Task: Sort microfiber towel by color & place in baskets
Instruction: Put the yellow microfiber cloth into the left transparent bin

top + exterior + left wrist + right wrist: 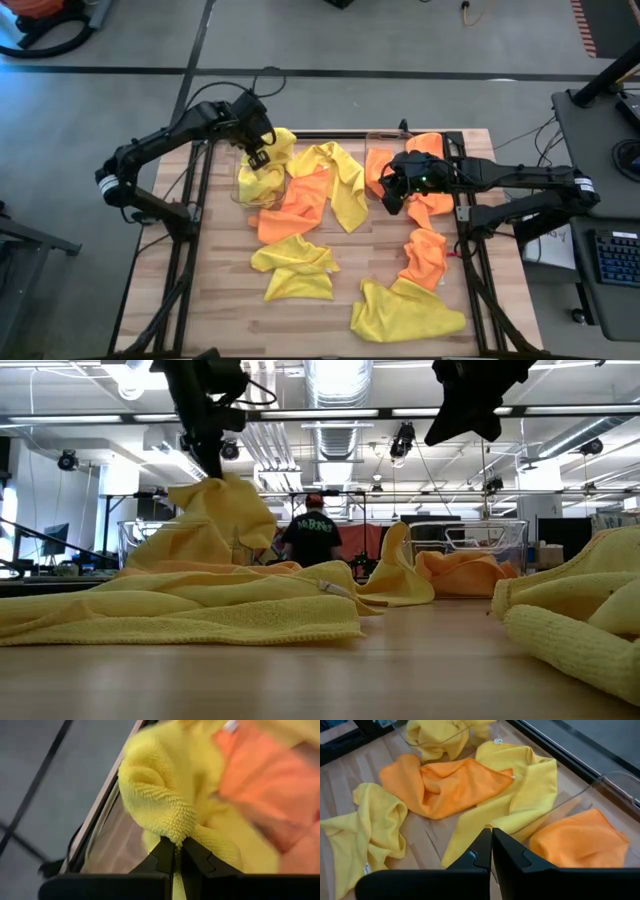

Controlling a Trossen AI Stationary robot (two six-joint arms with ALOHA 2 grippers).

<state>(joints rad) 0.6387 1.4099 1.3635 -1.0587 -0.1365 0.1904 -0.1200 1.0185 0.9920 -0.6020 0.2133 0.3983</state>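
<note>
My left gripper is over the left basket at the table's far left, shut on a yellow microfiber towel. In the low view that towel hangs below the gripper. My right gripper hovers shut and empty near the right basket, which holds an orange towel. Loose on the table lie an orange towel and yellow towels. My left gripper pinches a bunched fold of the yellow towel between its two fingers. The fingers slant down from above. The towel hangs below them, and its lower part sinks into the left basket.
More towels lie at the near right: an orange one and a yellow one. Another orange towel lies under my right arm. Bare wood shows along the near left of the table. A person stands in the room beyond.
</note>
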